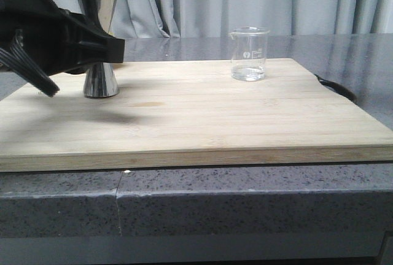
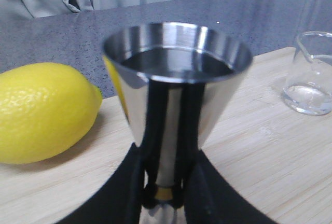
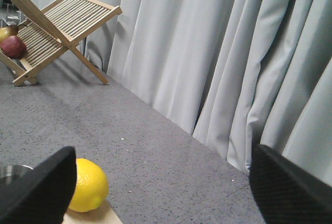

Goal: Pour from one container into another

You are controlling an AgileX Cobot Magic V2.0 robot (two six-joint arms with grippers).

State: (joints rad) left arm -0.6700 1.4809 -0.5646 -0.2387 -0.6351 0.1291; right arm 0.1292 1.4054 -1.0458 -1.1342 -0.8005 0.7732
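Observation:
The glass beaker [image 1: 249, 54] stands upright at the back right of the wooden board [image 1: 215, 118], with a little clear liquid in its bottom; it also shows in the left wrist view [image 2: 311, 79]. At the back left the steel jigger [image 1: 100, 81] stands on the board. My left gripper [image 1: 104, 50] is shut on its narrow waist, one black finger on either side [image 2: 163, 193]. The jigger's upper cup [image 2: 176, 79] shows bare steel inside, well below the rim. My right gripper [image 3: 163, 187] is open and empty, out of the front view.
A yellow lemon [image 2: 41, 110] lies on the board just behind the jigger, also seen in the right wrist view [image 3: 89, 185]. A wooden rack [image 3: 57, 24] holding fruit stands far off on the grey counter. A black strap [image 1: 336, 87] lies at the board's right edge.

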